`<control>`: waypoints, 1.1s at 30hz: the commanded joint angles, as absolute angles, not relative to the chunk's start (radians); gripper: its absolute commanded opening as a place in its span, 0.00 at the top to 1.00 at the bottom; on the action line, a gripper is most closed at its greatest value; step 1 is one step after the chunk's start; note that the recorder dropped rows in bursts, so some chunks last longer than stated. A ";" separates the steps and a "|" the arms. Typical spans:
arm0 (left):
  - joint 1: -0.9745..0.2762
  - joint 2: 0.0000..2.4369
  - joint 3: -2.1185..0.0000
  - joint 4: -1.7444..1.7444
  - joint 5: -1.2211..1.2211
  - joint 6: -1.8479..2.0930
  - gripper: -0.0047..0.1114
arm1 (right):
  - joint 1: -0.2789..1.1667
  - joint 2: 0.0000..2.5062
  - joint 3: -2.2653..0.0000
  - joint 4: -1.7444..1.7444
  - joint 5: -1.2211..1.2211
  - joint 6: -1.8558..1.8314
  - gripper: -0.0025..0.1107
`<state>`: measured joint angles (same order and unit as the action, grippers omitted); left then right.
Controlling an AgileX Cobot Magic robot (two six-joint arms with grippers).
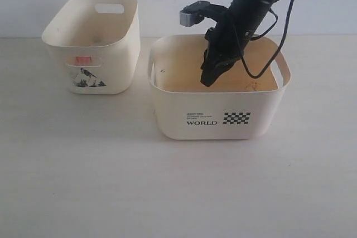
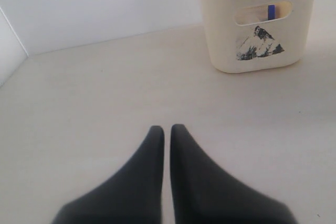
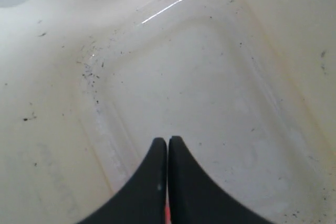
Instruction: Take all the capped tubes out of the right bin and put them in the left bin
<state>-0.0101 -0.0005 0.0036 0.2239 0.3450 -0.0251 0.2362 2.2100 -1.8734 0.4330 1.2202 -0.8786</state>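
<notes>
My right gripper (image 1: 207,81) reaches down inside the right bin (image 1: 173,121), the wide "WORLD" one, and its fingers are shut. In the right wrist view the right gripper (image 3: 167,140) hangs over the bin's bare, speckled floor (image 3: 199,87); a thin red sliver (image 3: 167,214) shows deep in the slit between the fingers, and I cannot tell what it is. No tube lies on the floor that I see. The left bin (image 1: 114,76) stands apart at the left. Through its slot handles I see an orange-red piece (image 1: 83,59) and a blue cap (image 2: 271,11). My left gripper (image 2: 167,128) is shut and empty above the table.
The left bin (image 2: 257,40) with its dark mountain picture stands far ahead of the left gripper. A white wall runs behind both bins. The right arm's cable (image 1: 279,43) loops over the right bin's back rim.
</notes>
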 commanded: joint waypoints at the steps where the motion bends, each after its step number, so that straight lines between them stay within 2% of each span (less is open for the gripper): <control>1: -0.010 0.000 0.000 0.226 0.341 -0.035 0.92 | 0.237 2.215 -1.873 0.438 1.221 -0.873 0.98; 6: -0.010 0.000 0.000 0.226 0.341 -0.035 0.92 | 0.279 2.199 -1.873 0.334 1.221 -0.646 0.98; 9: -0.010 0.000 0.000 0.226 0.341 -0.035 0.92 | 0.289 2.108 -1.878 0.333 1.221 -0.664 0.98; 14: -0.010 0.000 0.000 0.226 0.341 -0.035 0.92 | 0.289 1.977 -1.878 0.264 1.221 -0.485 0.97; 16: -0.010 0.000 0.000 0.226 0.341 -0.035 0.92 | 0.305 1.934 -1.872 0.290 1.221 -0.406 0.91; 18: -0.010 0.000 0.000 0.226 0.341 -0.035 0.92 | 0.347 1.886 -1.834 0.256 1.221 -0.389 0.75; 19: -0.010 0.000 0.000 0.226 0.341 -0.035 0.92 | 0.373 1.862 -1.803 0.223 1.221 -0.358 0.62; 20: -0.010 0.000 0.000 0.226 0.341 -0.035 0.92 | 0.395 1.842 -1.774 0.193 1.221 -0.335 0.54; 21: -0.010 0.000 0.000 0.226 0.341 -0.035 0.92 | 0.407 1.832 -1.757 0.182 1.221 -0.322 0.51; 27: -0.010 0.000 0.000 0.226 0.341 -0.035 0.92 | 0.470 1.804 -1.649 0.113 1.221 -0.304 0.50; 33: -0.010 0.000 0.000 0.226 0.341 -0.035 0.92 | 0.472 1.804 -1.569 0.079 1.221 -0.297 0.50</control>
<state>-0.0101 -0.0005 0.0036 0.2239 0.3450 -0.0251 0.4698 1.8154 -1.5963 0.0889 1.2206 -0.3035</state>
